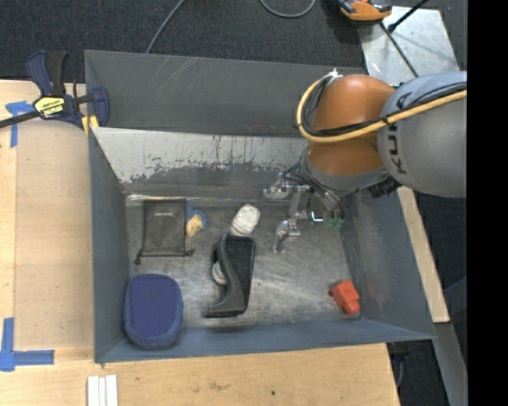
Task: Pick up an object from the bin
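Your gripper [282, 212]: spread, empty, low over bare floor of the bin [111, 182] near its back wall; white roll [244, 220] just beside it, black curved piece [234, 277] nearer the front; nothing grasped yet, so your whole pick remains.

Behind the bin [238, 87] there is a dark floor [95, 24], almost black and with a fine rough texture like carpet. A thin grey cable [169, 25] runs across it at a slant. In the top right corner a pale grey sheet [417, 40] lies on this floor, and beside it there is a small orange thing [367, 9]. The bin stands on a table [48, 230] of light wood. The light is soft and even, without hard shadows.
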